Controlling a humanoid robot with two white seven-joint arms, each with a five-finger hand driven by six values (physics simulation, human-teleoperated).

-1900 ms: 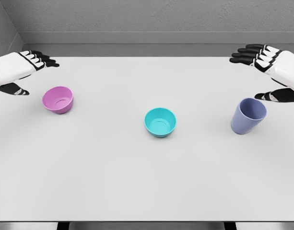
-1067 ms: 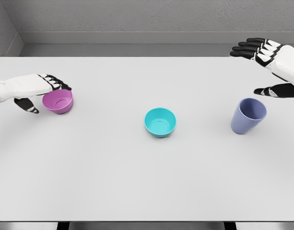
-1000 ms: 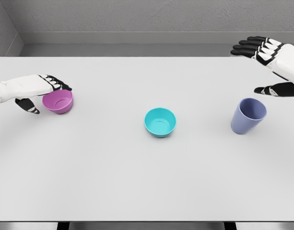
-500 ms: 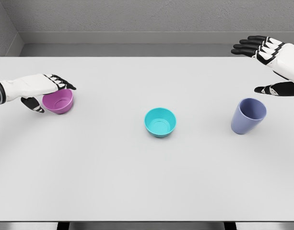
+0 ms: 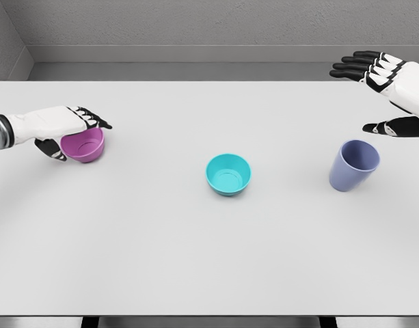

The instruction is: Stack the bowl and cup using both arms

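Observation:
A pink bowl sits at the left of the white table. My left hand hovers over it, fingers stretched across its far rim and thumb down by its left wall; it is open and the bowl rests on the table. A teal bowl stands in the middle. At the right a lavender cup stands upright. My right hand is open behind and above the cup, apart from it, thumb pointing toward the cup.
A grey wall runs behind the table's far edge. The table's front edge lies along the bottom of the view.
My left hand came down from the far left onto the pink bowl and has crept slightly right over it. The right hand has barely shifted. No object has moved.

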